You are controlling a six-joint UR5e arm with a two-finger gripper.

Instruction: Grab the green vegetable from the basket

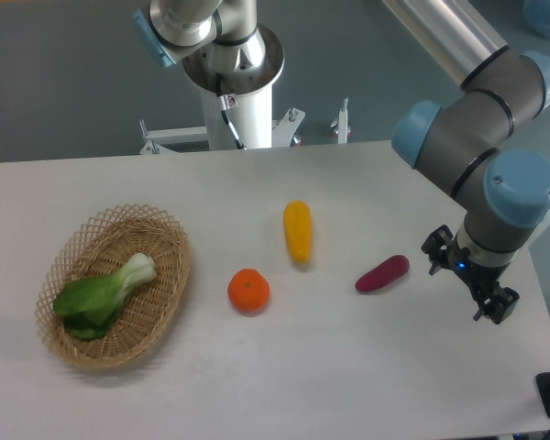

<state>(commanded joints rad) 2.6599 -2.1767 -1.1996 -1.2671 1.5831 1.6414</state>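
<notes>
In the basket [170, 240], at the table's [348, 367] left end, you have the green vegetable [103, 295]. It lies on the woven floor, slanted, with its pale stem end up toward the basket's middle and its dark green leaves down against the wall nearest the table's left edge. Nothing else shares the basket with it.

Just outside the basket's rim, toward the table's middle, sits an orange [248, 291]. Farther from the basket and a little toward the back stands the yellow piece [297, 229], lying lengthwise front to back. Beyond that, much farther from the basket, you will find the purple vegetable [382, 273], lying on a slant.

Your gripper [466, 281] is on the far side of all these, well apart from the basket, near the table's right edge and just past the purple vegetable. It hangs from the grey and blue wrist, pointing down at the tabletop. You see dark fittings below the wrist, and the two fingers are apart, so you can tell that the claw stands wide open. It holds nothing that you can make out, and it touches neither the purple vegetable nor the basket.
</notes>
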